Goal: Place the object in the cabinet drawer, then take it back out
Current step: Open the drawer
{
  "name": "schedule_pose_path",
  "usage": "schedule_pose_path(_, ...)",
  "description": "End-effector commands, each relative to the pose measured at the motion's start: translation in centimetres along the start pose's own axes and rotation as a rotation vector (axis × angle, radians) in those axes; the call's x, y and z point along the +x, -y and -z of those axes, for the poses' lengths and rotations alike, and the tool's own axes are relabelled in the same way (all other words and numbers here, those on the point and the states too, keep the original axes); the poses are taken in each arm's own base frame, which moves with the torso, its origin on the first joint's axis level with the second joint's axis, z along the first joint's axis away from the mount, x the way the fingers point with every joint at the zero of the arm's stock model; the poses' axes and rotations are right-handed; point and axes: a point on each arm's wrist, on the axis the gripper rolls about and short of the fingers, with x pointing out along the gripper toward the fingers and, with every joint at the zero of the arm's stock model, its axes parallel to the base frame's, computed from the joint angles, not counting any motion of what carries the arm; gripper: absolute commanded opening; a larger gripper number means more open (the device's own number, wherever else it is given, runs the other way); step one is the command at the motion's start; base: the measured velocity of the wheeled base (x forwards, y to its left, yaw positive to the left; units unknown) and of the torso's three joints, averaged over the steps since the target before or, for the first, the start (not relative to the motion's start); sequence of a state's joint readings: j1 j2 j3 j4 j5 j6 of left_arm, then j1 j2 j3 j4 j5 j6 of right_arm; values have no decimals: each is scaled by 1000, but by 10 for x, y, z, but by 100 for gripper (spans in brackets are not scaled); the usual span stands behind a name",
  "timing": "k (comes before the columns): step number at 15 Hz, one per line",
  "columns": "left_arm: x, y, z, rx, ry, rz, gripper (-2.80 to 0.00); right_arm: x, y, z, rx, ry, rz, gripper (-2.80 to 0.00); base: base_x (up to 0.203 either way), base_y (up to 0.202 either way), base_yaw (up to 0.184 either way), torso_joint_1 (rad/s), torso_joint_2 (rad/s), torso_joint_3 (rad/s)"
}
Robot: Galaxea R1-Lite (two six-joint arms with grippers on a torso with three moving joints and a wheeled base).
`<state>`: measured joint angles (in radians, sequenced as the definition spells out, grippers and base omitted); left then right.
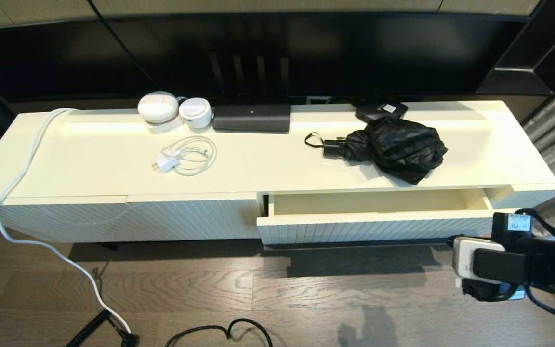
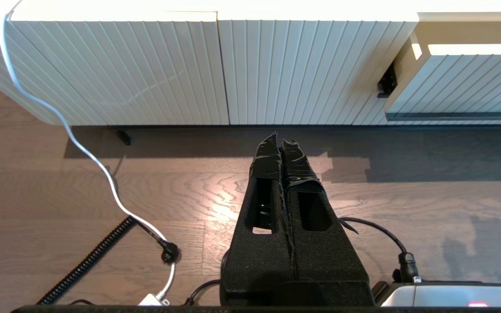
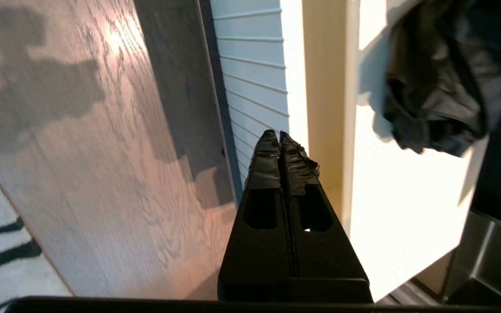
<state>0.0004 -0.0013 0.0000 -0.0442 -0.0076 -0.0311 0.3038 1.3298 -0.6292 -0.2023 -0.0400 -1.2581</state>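
The black folding umbrella (image 1: 395, 148) lies on the cabinet top, its bunchy fabric to the right and its short handle and wrist loop (image 1: 312, 140) to the left. Right below it the cream ribbed drawer (image 1: 374, 230) stands pulled out with nothing showing inside. My right arm (image 1: 494, 265) hangs low off the drawer's right end. In the right wrist view my right gripper (image 3: 279, 132) is shut and holds nothing, pointing at the drawer front (image 3: 255, 78), with the umbrella (image 3: 437, 78) beyond. My left gripper (image 2: 280, 138) is shut and holds nothing, low over the floor and facing the closed ribbed panel (image 2: 146, 69).
On the cabinet top sit two white round devices (image 1: 158, 107), a long black device (image 1: 251, 118), a flat black box with a white label (image 1: 381, 111) and a white charger with coiled cable (image 1: 183, 156). A white cable (image 1: 17, 193) drapes to the floor, where black cords (image 1: 224, 332) lie.
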Motion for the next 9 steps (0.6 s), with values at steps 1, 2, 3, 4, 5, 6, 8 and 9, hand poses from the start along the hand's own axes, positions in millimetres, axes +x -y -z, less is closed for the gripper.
schedule_pose_path(1,0,0,-1,-1,2,-1,-280,-9,14,-5,-7,-1,15,-280,0,0,0,0,0,0)
schedule_pose_path(2,0,0,0,-1,-1,-1,-280,5,19,-7,-9,-16,-13,-280,0,0,0,0,0,0)
schedule_pose_path(3,0,0,0,-1,0,0,-280,18,23,-9,-10,-24,-28,-280,0,0,0,0,0,0)
schedule_pose_path(4,0,0,0,-1,0,0,-280,34,25,-10,-10,-34,-48,-280,0,0,0,0,0,0)
schedule_pose_path(5,0,0,0,-1,0,-1,-280,52,27,-11,-10,-43,-64,-280,0,0,0,0,0,0)
schedule_pose_path(6,0,0,0,-1,-1,0,-280,64,30,-12,-9,-47,-59,-280,0,0,0,0,0,0)
schedule_pose_path(8,0,0,0,-1,1,-1,-280,89,29,-13,4,-62,-49,-280,0,0,0,0,0,0)
schedule_pose_path(9,0,0,0,-1,1,-1,-280,104,27,-13,14,-69,-44,-280,0,0,0,0,0,0)
